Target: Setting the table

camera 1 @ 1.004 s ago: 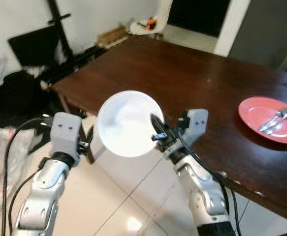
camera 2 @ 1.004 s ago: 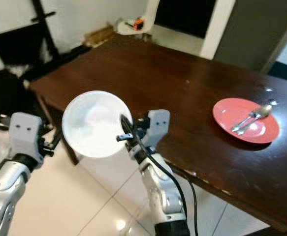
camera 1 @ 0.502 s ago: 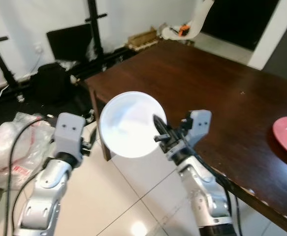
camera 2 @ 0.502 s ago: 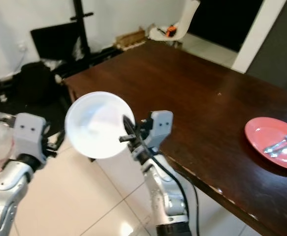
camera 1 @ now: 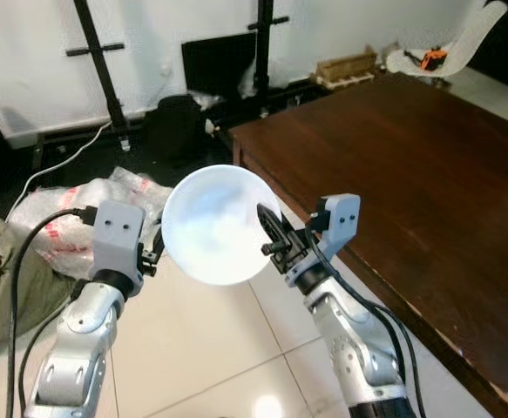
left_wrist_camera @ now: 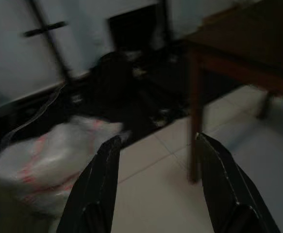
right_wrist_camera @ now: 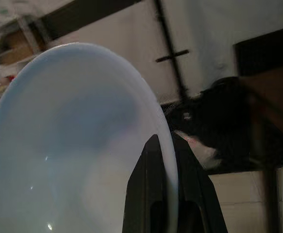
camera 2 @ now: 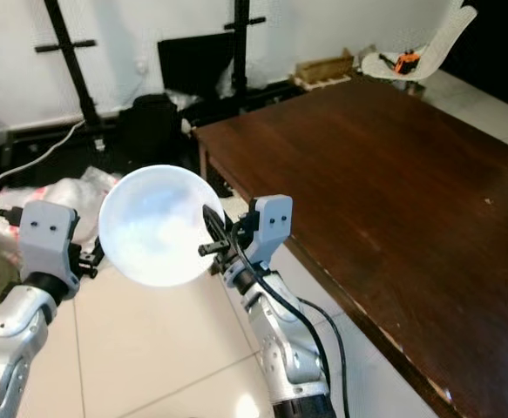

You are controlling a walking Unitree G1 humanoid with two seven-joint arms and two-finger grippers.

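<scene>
White bowl (camera 1: pixel 215 225), centre of frame: we are pinching its rim w/ the right gripper (camera 1: pixel 271 237). Left gripper (left_wrist_camera: pixel 156 187) is hanging open. We are keeping it tilted, with the table (camera 1: pixel 410 148) upper right.

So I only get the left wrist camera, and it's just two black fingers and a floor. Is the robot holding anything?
Observer: Yes. The right gripper pinches the rim of a white bowl.
Operator: Is the bowl on the table?
Observer: No, it is held in the air above the tiled floor, beside the corner of the brown table.
Operator: Does my hand touch it?
Observer: No. The left gripper is open, holding nothing, and it sits behind the bowl's left edge.
</scene>
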